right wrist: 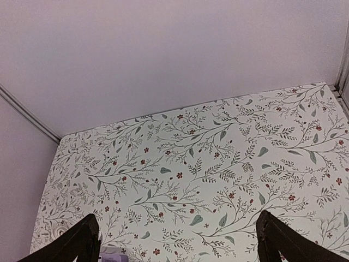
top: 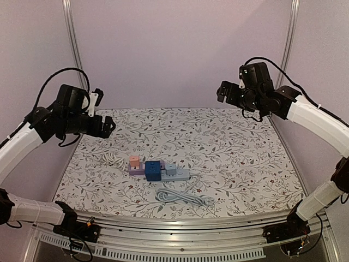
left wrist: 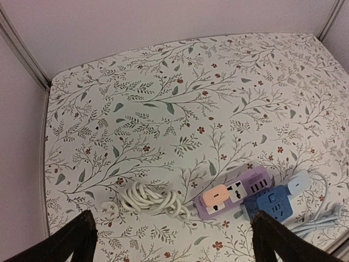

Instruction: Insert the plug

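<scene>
Both arms are raised above the table [top: 234,158]; the left gripper [top: 110,125] and right gripper [top: 222,91] each have their fingers spread wide and grip nothing. The white plug [left wrist: 109,209] lies on the cloth at the end of its coiled white cable [left wrist: 150,199], near the purple power strip [left wrist: 253,183] but not touching it. A pink block [left wrist: 218,196] sits on the strip, with a blue block [left wrist: 270,203] just beside it.

My left hand [top: 109,126] and right hand [top: 222,91] hover high either side of the power strip [top: 179,175], well apart from it.
</scene>
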